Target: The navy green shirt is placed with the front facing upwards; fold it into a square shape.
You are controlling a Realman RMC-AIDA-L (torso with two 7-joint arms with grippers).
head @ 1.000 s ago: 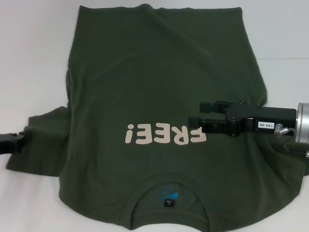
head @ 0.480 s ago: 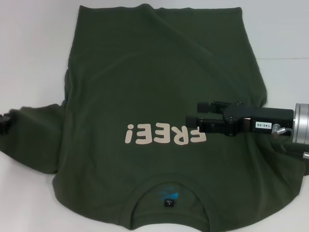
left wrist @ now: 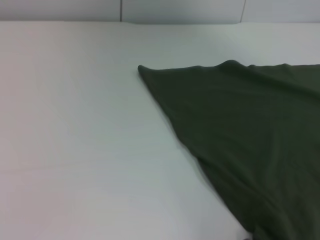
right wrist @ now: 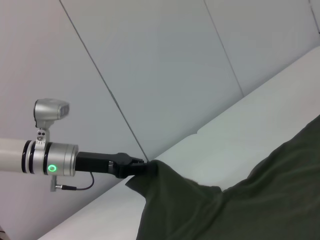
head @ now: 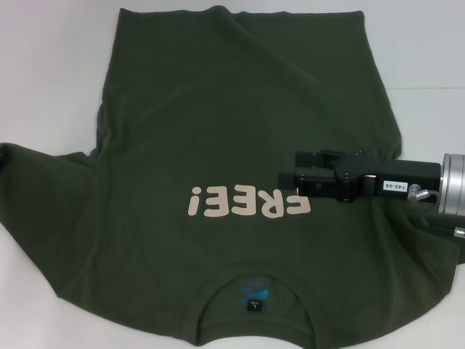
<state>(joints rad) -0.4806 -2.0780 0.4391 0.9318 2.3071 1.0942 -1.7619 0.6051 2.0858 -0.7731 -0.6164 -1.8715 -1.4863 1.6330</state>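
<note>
Surface: a plain white table [head: 43, 65].
Lying on it: the navy green shirt [head: 240, 123] is spread front up, lettering visible, collar at the near edge.

The left gripper [right wrist: 145, 169] pinches a raised corner of the navy green shirt [right wrist: 240, 205], its fingers closed on the cloth. The rest of the fabric drapes down onto the white counter [right wrist: 240, 135].

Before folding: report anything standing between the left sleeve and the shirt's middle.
No loose thing shows there. The left gripper pinches the sleeve tip of the navy green shirt; only the right gripper sits over the chest, by the lettering's right end.
</note>
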